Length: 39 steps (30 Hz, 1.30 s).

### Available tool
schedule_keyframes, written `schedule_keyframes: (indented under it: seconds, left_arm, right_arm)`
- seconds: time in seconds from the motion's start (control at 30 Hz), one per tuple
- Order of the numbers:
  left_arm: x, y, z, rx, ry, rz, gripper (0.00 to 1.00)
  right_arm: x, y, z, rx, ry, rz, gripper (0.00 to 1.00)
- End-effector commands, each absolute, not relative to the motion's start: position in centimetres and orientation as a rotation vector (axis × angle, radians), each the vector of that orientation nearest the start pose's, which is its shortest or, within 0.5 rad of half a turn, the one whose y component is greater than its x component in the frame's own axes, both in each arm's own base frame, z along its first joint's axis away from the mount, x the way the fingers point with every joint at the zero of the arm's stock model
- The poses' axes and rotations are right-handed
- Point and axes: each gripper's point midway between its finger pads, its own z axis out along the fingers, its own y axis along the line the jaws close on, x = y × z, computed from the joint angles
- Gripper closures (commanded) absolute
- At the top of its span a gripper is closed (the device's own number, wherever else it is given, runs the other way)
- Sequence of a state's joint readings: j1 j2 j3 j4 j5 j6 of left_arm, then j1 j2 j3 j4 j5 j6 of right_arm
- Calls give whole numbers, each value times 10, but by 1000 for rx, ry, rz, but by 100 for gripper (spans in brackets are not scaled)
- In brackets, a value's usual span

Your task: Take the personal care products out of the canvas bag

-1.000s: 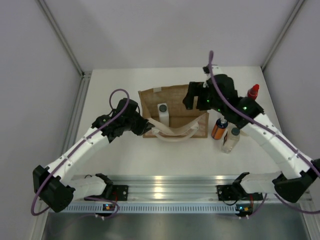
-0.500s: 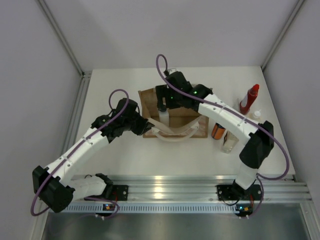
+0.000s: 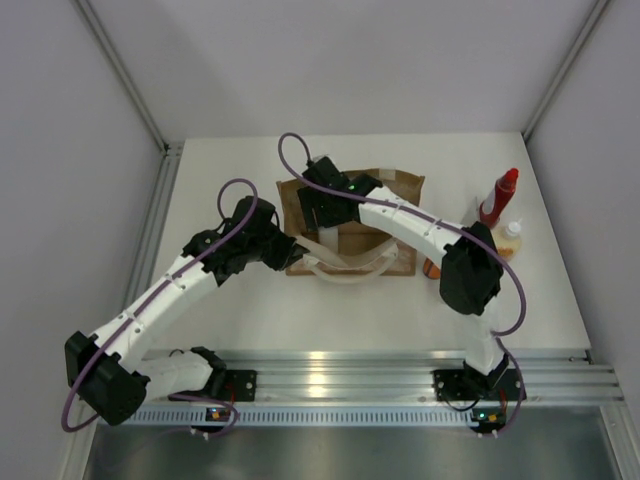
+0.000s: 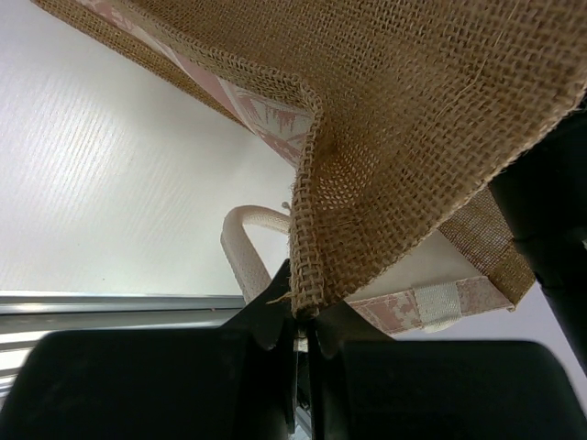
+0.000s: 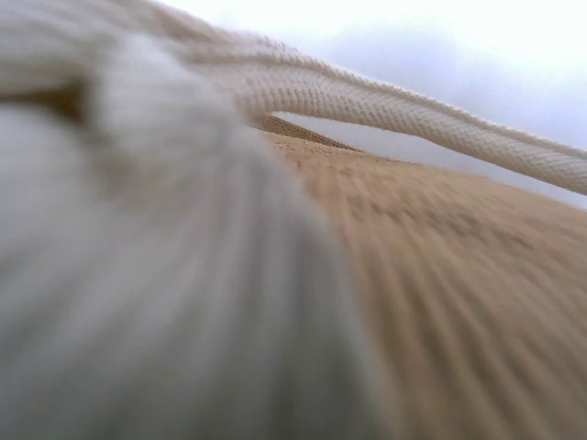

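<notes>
Tan-brown woven canvas bag is sitting mid-surface, its cream looped handles spilling toward the arms.

Going left to right:
- The left gripper is pinching the bag's woven rim at the near left corner, jaws pressed together on the fabric.
- The weave is looking loose and floppy, so I'm expecting it to sag and drag unless that corner is pinned. The pinch is doing that job.
- The right arm is stretching across the bag, with the right gripper hanging over its left-centre.
- The right wrist view is blurring out: a pale grey mass up close, a cream handle and brown weave behind it. Can't tell whether the jaws are spread or gripping anything.
- A white bottle is partly showing inside the bag from above; the arm is covering the rest.
- Right of the bag on the white surface, a sliver of an orange bottle is peeking past the arm's elbow.
- Further right, a red bottle with red cap is standing upright, and a cream bottle with white nozzle is standing just in front of it.

My read: these small plastic bottles are handling light, rigid and a bit slick. Gripping across the body below the cap is looking safest.
</notes>
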<state>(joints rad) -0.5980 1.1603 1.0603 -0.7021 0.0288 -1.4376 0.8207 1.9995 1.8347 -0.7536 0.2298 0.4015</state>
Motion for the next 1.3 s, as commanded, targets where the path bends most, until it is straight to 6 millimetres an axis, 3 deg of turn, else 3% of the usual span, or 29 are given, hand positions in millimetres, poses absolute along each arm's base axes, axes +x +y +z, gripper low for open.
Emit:
schedule_keyframes:
  seconds: [0.0, 0.37, 0.63, 0.87, 1.27]
  left_arm:
    - [252, -225, 215, -1058, 2352, -940, 100]
    - [254, -227, 212, -1044, 2366, -932, 100]
    - [253, -226, 212, -1040, 2368, -929, 100]
    - [254, -225, 215, -1036, 2355, -933, 100]
    - [253, -224, 223, -1025, 2336, -952, 99]
  right_arm:
    - [362, 359, 151, -442, 2423, 211, 28]
    - [367, 352, 127, -346, 2448, 114, 37]
    - [366, 353, 125, -309, 2441, 108, 72]
    - [366, 350, 168, -275, 2352, 137, 100]
    - [355, 329, 249, -246, 2219, 218, 100]
